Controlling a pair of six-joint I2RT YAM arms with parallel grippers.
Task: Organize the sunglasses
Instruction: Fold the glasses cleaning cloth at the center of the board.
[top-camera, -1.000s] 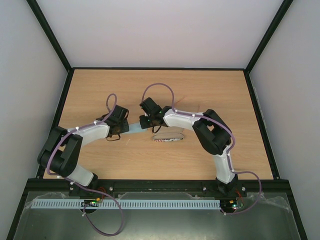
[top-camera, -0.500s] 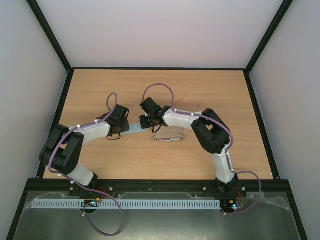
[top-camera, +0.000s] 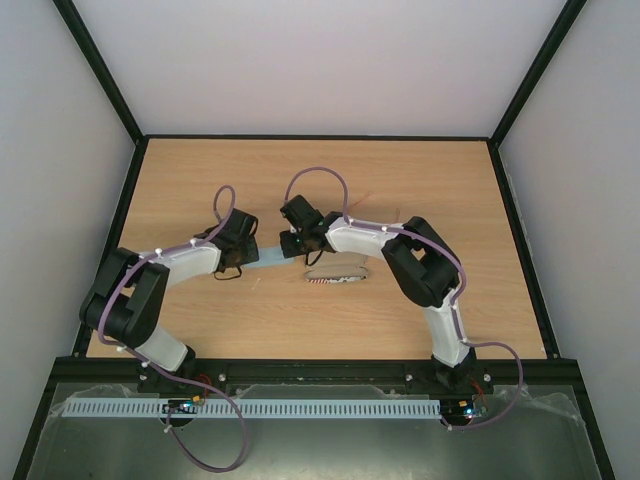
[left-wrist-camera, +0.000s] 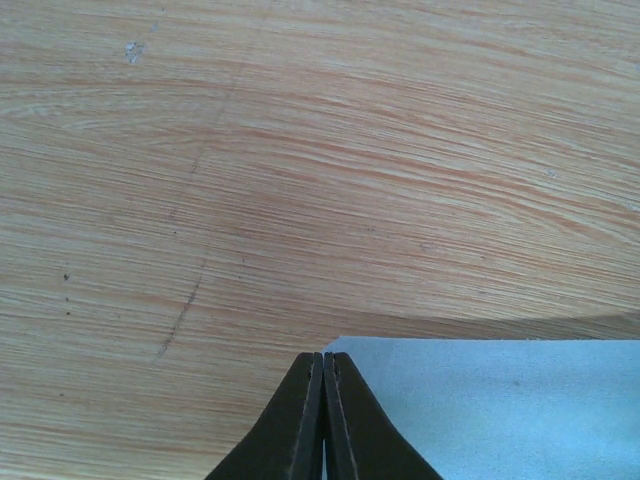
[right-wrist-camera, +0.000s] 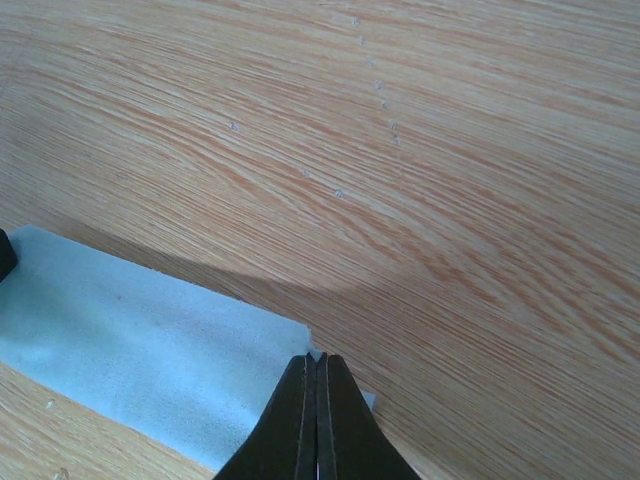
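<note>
— Well, what is the left gripper (left-wrist-camera: 323, 358) doing?

— Its fingers (left-wrist-camera: 300, 425) are pressed flat together, only a hairline between them, and they pinch one corner of the cloth (left-wrist-camera: 500, 410).

— And the right gripper (right-wrist-camera: 317, 360)?

— Its jaws are also clamped tight on the cloth, here on an edge close to another corner (a sliver of blue shows on either side of the fingers).

— How does the cloth sit?

— From above it is a pale blue strip running between the two grippers, left of the middle of the table (top-camera: 430, 190). In both wrist views a shadow falls on the wood just past its far edge. Whether it is lifted clear of the table I cannot tell.

— Where are the sunglasses (top-camera: 226, 276)?

— Hard to say for sure. In the top view a thin, dark, wiry loop lies on the table just at the near side of the left gripper. I take that for them, but it is too small to make out lenses or colour. Neither wrist view shows them.

— Anything else there?

— The case (top-camera: 337, 272), oblong and pale with red stripes at its left end. It lies on the near side of the right gripper, just beside the cloth's right end. I cannot tell whether the two touch.
</note>
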